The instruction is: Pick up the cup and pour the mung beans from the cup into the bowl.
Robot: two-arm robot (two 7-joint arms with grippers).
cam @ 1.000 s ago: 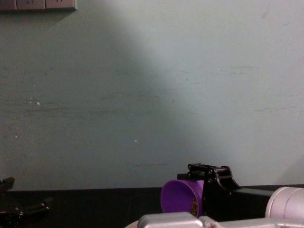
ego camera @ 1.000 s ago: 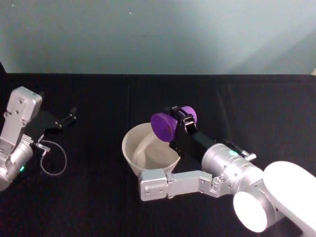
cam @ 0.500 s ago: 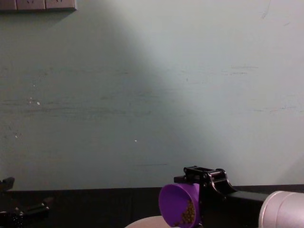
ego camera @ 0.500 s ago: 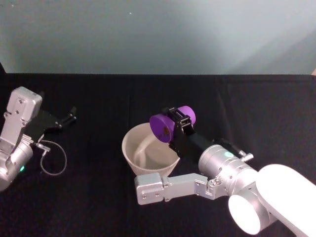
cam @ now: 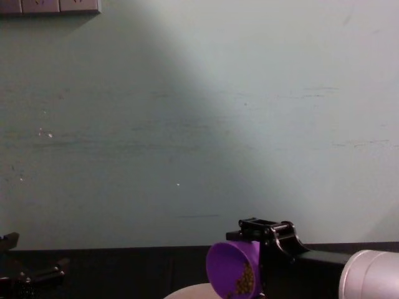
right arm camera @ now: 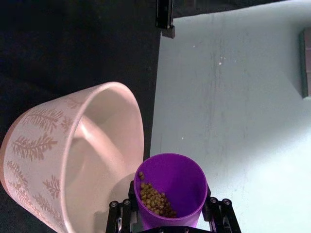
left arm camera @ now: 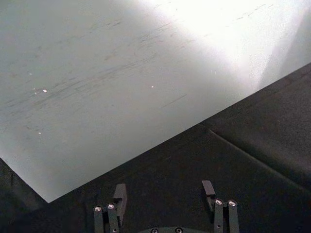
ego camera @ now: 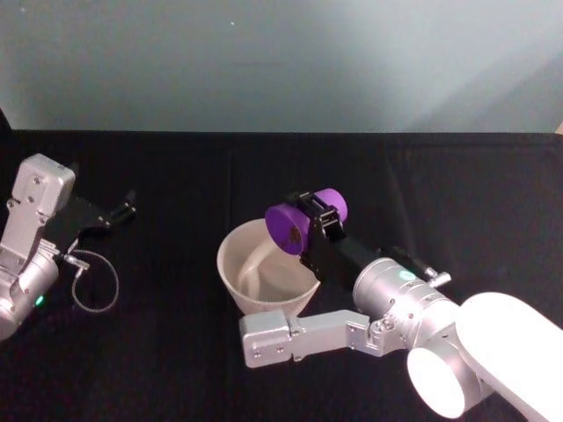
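Since a second ago, the cup has been carried slightly toward the left of the head view and tipped further, and the mung beans have slid closer to its lip. The left arm has not shifted.

The cup is clamped between the fingers of the right gripper, just right of the centre of the head view. It is held on its side, with the mouth turned toward the left and a little downward. The mouth is held above the far right part of the bowl's rim; whether cup and rim touch cannot be told.

The bowl is seen just below centre in the head view, standing upright on the black tablecloth. A pale leaf pattern is shown on its outer wall in the right wrist view, and no beans can be made out in the part of its pale inside that shows. The beans are gathered along the lower side of the cup, reaching to the lip.

At the bottom centre of the chest view the purple mouth is seen with the brownish patch inside.

The left gripper is parked at the left edge of the head view, well apart from the bowl. Its jaws are apart with nothing between them. A thin cable loop is seen beside it.
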